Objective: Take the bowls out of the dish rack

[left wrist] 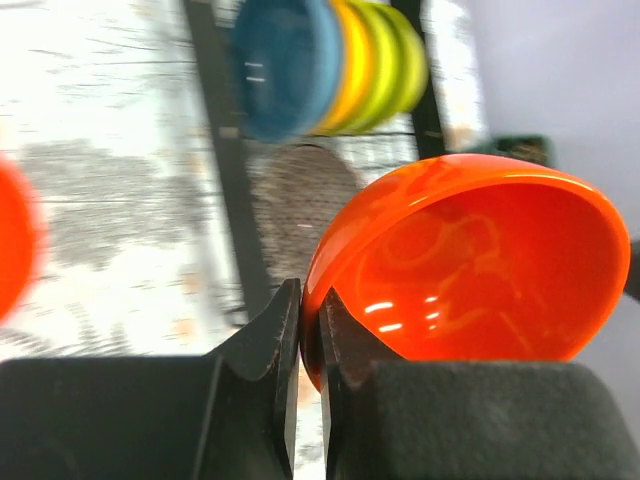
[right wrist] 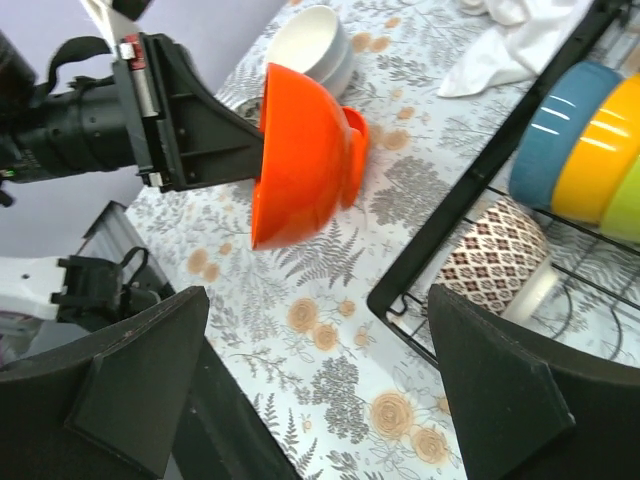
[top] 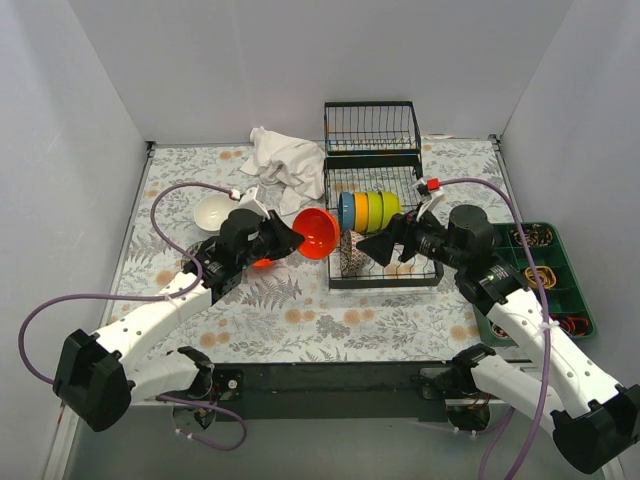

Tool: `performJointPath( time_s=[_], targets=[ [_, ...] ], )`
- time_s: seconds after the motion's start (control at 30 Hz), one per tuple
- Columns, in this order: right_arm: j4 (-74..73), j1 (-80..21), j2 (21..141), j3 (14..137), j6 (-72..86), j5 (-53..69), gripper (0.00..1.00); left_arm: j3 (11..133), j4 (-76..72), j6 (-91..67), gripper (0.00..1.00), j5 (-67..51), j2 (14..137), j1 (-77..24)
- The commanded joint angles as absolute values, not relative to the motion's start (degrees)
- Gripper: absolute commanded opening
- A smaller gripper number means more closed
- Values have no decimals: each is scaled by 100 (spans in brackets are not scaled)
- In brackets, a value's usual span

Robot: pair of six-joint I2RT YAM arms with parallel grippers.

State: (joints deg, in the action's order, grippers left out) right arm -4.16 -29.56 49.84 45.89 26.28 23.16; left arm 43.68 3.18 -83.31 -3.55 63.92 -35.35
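The left gripper (top: 295,240) is clenched on the rim of an orange bowl (top: 318,232); its two fingers (left wrist: 285,340) pinch the thin edge with almost no gap between them. The bowl hangs tilted on its side above the table, just left of the dish rack (top: 385,284) and clear of it. The right gripper (top: 372,242) is released, with its jaws spread wide and nothing between them. It hovers at the rack's near left corner, facing the held bowl without touching it. Inside the rack a blue bowl (top: 347,211), a yellow bowl (top: 361,210) and two green bowls (top: 382,208) stand on edge in a row, with a patterned cup (top: 350,255) near them. On the table to the left sit a white bowl (top: 215,212) and, under the left gripper, another orange bowl (top: 260,263).
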Motion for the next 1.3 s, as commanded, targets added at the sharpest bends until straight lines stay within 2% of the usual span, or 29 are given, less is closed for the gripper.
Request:
performJointPath(
  time_s=[0.0, 0.17, 0.47, 0.8, 1.0, 1.03, 1.27],
  targets=[
    [-869, -2944, 4869, 4562, 2241, 1601, 99, 4781, 1422, -7613, 0, 965, 6135, -3384],
    [-1063, -2953, 4869, 4518, 2118, 1468, 99, 5246, 2425, -7181, 0, 1635, 6529, -2920],
    [-1283, -2944, 4799, 4342, 2004, 1406, 99, 5598, 2953, -6768, 0, 1283, 7514, -2058],
    [-1380, -2944, 4755, 4166, 1916, 1406, 99, 5643, 2953, -6767, 1, 1107, 8191, -1819],
    [-1389, -2944, 4851, 4104, 1881, 1406, 99, 5572, 2953, -6733, 18, 1160, 8227, -1749],
    [-1380, -2944, 4886, 4096, 1881, 1415, 99, 5572, 2953, -6715, 25, 1143, 8235, -1732],
    [-1275, -2953, 5273, 4201, 1925, 1187, 99, 5555, 2988, -6715, 55, 976, 8078, -1714]
  ],
)
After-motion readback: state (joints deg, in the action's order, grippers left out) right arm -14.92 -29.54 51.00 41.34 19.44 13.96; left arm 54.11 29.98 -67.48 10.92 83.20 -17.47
